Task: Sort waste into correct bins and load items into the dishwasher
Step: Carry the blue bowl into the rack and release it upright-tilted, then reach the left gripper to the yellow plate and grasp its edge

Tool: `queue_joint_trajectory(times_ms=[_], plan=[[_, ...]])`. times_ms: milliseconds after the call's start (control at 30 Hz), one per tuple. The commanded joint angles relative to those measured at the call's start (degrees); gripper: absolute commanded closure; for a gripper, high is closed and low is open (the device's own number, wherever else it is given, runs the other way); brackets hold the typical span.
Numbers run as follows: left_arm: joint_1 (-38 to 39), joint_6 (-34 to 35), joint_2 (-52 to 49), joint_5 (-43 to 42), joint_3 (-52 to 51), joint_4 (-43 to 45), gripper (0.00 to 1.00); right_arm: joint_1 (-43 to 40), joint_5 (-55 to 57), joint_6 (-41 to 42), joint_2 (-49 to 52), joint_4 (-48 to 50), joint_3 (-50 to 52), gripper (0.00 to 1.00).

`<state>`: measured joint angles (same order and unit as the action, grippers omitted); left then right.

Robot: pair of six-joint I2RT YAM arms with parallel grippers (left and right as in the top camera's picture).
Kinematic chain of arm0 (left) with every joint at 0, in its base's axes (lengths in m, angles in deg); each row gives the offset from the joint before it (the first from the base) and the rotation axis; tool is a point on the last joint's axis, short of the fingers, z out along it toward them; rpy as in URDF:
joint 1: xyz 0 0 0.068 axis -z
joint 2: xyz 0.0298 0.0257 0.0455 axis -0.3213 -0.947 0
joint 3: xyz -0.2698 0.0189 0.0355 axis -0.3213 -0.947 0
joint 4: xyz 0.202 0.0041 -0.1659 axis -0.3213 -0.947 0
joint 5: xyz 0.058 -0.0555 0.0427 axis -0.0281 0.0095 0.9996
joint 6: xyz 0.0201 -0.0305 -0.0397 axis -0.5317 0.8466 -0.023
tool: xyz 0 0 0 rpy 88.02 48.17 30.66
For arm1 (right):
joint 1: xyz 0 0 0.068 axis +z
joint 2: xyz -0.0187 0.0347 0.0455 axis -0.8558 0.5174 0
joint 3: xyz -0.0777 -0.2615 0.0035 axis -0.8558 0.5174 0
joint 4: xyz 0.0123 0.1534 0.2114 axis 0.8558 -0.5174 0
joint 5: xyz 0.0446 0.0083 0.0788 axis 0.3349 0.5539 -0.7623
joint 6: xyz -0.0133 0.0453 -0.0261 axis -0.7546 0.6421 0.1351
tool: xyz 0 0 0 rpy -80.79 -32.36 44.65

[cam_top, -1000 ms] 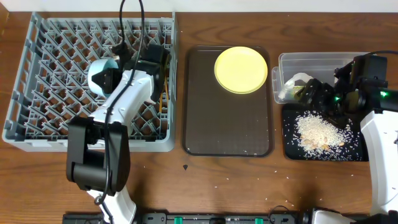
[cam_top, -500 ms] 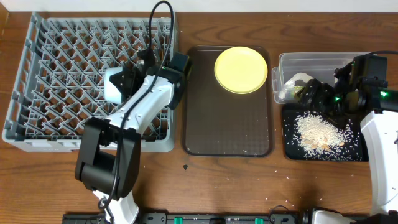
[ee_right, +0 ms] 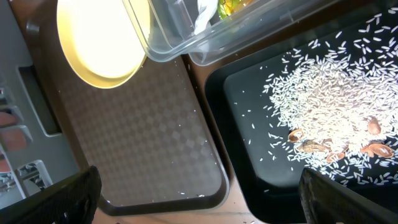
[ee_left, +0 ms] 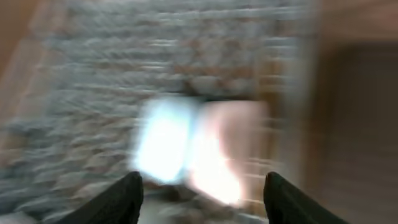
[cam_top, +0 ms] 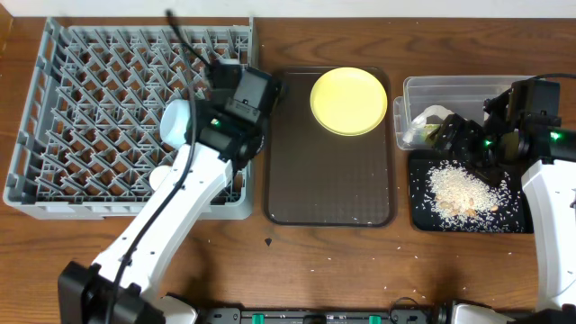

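The round yellow plate (cam_top: 349, 101) lies flat at the far end of the dark brown tray (cam_top: 328, 193), my left arm (cam_top: 171, 207) stretches over the right edge of the grey rack (cam_top: 54, 108) with the left gripper (ee_left: 204, 196) spread and blurred, and my right gripper (ee_right: 199, 199) hangs spread wide by the black tray (cam_top: 423, 216).

The left wrist view is heavily blurred: the rack (ee_left: 93, 68) is a grey smear, and a pale blue patch (ee_left: 163, 140) beside a pinkish patch (ee_left: 227, 149) cannot be identified. The bottom edge cuts off the left fingers (ee_left: 121, 200). Overhead, the left arm (cam_top: 180, 184) hides the rack's right side and most of a pale bowl (cam_top: 173, 121). The right arm (cam_top: 549, 193) runs off frame and covers part of the tub (cam_top: 450, 87). In the right wrist view, the top edge crops the plate (ee_right: 102, 43), and the right fingers (ee_right: 59, 199) show only as dark corners.
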<state>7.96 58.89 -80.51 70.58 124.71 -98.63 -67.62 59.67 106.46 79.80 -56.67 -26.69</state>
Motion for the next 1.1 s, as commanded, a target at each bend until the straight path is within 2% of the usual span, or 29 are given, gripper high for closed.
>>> queue_joint_trajectory(times_ms=[0,100,367,600,667,767,900,1067], plan=[[0.3,0.5,-1.4,-27.4,0.7,4.7,0.38,0.6,-0.4,0.2,-0.5,-0.1,-0.5,0.01],[0.9,-1.9,-4.5,-34.1,0.7,10.5,0.37,0.6,-0.4,0.3,-0.5,-0.1,-0.5,0.01],[1.2,0.6,-18.3,-40.6,1.9,19.3,0.36,0.6,-0.4,0.3,-0.5,-0.1,-0.5,0.01],[4.3,1.4,-25.9,-40.9,1.9,31.6,0.38,0.6,-0.4,0.3,-0.5,-0.1,-0.5,0.01],[5.7,1.4,-28.9,-40.9,1.9,36.3,0.42,0.6,-0.4,0.3,-0.5,-0.1,-0.5,0.01],[6.8,2.1,-32.0,-40.9,1.9,39.8,0.43,0.6,-0.4,0.3,-0.5,-0.1,-0.5,0.01],[7.2,2.3,-34.2,-41.1,1.9,39.2,0.48,0.6,-0.4,0.3,-0.5,-0.1,-0.5,0.01],[6.9,2.3,-32.7,-41.1,1.9,29.6,0.52,0.6,-0.4,0.3,-0.5,-0.5,-0.5,0.01]])
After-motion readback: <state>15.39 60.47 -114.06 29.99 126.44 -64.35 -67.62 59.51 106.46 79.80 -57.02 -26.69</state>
